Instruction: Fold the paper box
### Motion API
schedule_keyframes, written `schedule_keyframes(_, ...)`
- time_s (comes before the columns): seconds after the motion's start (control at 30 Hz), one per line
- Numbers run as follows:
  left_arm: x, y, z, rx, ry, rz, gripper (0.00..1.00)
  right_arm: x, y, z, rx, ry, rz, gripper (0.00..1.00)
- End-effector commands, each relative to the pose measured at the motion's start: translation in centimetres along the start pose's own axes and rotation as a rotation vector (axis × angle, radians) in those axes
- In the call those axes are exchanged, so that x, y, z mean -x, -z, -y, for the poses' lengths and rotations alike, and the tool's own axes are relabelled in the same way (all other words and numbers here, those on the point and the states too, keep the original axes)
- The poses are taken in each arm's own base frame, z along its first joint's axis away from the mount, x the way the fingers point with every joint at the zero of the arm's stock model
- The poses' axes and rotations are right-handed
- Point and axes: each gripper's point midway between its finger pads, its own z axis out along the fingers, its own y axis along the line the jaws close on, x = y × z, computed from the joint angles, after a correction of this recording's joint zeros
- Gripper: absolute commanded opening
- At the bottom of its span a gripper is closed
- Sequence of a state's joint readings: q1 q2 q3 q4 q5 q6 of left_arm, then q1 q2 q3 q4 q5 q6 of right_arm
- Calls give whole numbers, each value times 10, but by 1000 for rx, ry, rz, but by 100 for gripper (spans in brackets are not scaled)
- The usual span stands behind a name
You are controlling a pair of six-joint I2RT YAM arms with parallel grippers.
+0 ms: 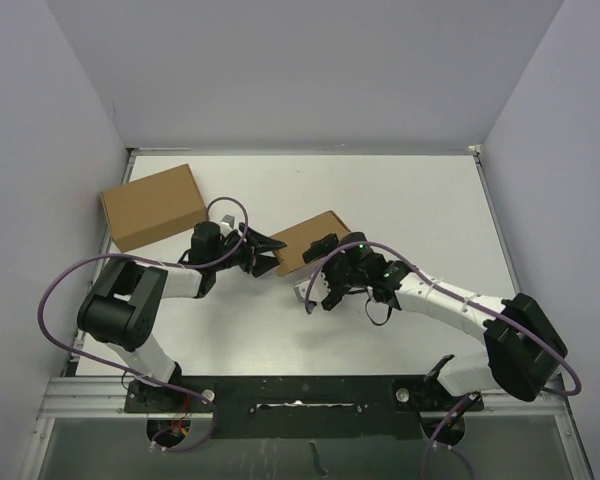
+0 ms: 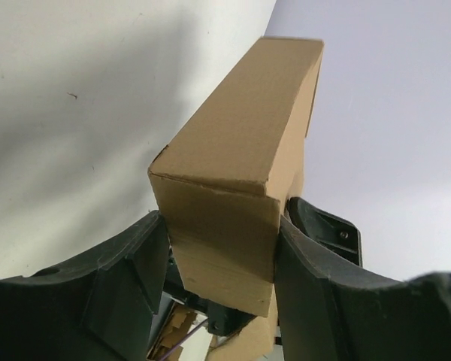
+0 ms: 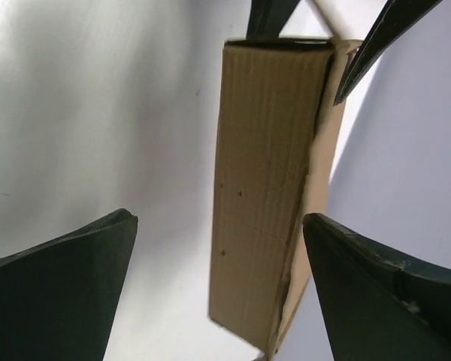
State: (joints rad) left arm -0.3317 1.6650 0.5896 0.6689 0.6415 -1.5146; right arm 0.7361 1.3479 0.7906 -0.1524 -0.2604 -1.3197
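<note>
Over table (image 1: 400,190) centre, the paper box (image 1: 310,238) stretches lengthwise from the left hand (image 2: 219,226) clamping its end; right hand (image 3: 218,219) gapes.

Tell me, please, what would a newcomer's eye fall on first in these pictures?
The small brown cardboard mailer box at the middle of the white table draws the eye, with both arms meeting at it. The left hand clamps one end between its fingers, while the right hand stands wide open, the box in its gap but clear of both fingers. A larger plain brown cardboard box lies apart at the far left.
</note>
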Motion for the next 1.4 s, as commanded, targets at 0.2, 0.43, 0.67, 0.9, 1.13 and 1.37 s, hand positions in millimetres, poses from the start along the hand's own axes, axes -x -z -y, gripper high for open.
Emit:
schedule_keyframes(0.2, -6, -2, 26, -72, -26, -71, 43, -20, -7, 69, -335, 159, -196, 80)
schedule_keyframes(0.43, -8, -1, 27, -87, -23, -81, 45, -16, -8, 70, -377, 186, -187, 58)
schedule_keyframes(0.67, -10, 0, 34, -123, -20, -87, 51, -12, -4, 74, -397, 147, -164, 44)
schedule_keyframes(0.9, -8, 16, 50, -164, -53, -40, 76, -13, 4, 77, -393, 39, -128, 43)
schedule_keyframes(1.13, 0, 57, 82, -202, -191, 92, 96, -18, 25, 93, -384, -219, -51, 42)
schedule_keyframes(1.37, 16, 114, 111, -177, -439, 322, 98, -21, 58, 118, -310, -639, 141, 42)
